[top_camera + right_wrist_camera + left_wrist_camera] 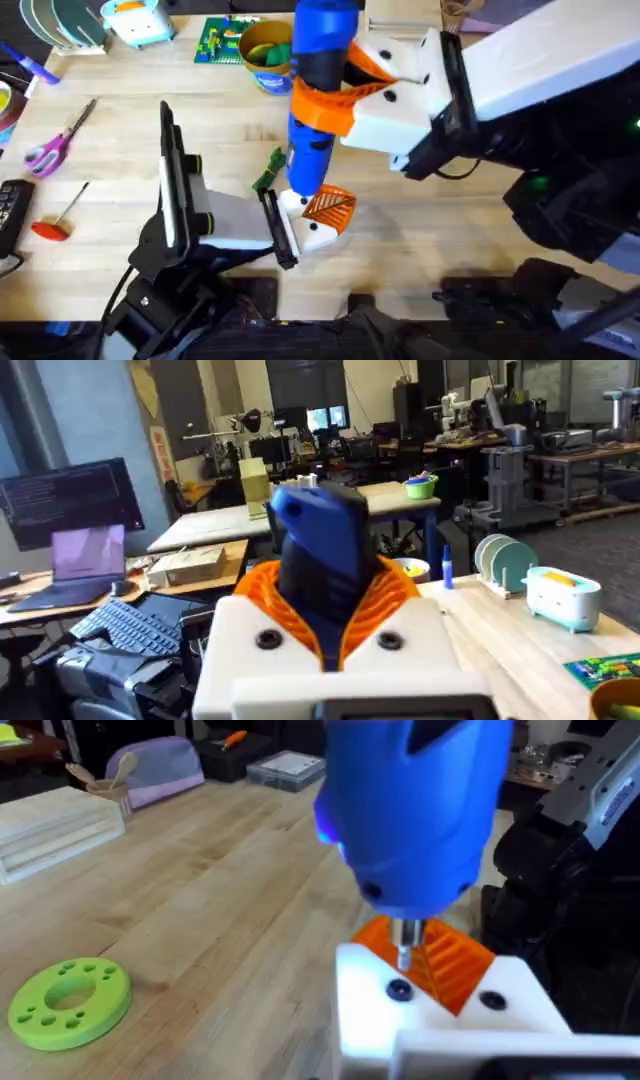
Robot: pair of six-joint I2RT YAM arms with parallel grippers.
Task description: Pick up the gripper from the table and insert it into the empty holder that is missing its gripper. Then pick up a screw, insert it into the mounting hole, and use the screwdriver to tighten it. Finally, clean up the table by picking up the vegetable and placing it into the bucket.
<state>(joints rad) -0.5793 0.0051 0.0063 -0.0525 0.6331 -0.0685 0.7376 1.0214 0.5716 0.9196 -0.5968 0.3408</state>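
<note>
While the screwdriver (pixel 315 80) stands upright, clamped in the right gripper (pixel 345 90), its bit meets the holder (pixel 440 1010) beside the orange gripper (pixel 440 960) seated there; the mounting hole itself is hard to make out. The holder is part of the left gripper. Behind the screwdriver, the vegetable (pixel 268 172) lies on the counter (pixel 120 140), half covered; the bucket (pixel 262 55) is cut off.

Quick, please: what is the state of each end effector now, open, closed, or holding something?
Left end effector: closed, holding nothing.
Right end effector: closed on the screwdriver.
</note>
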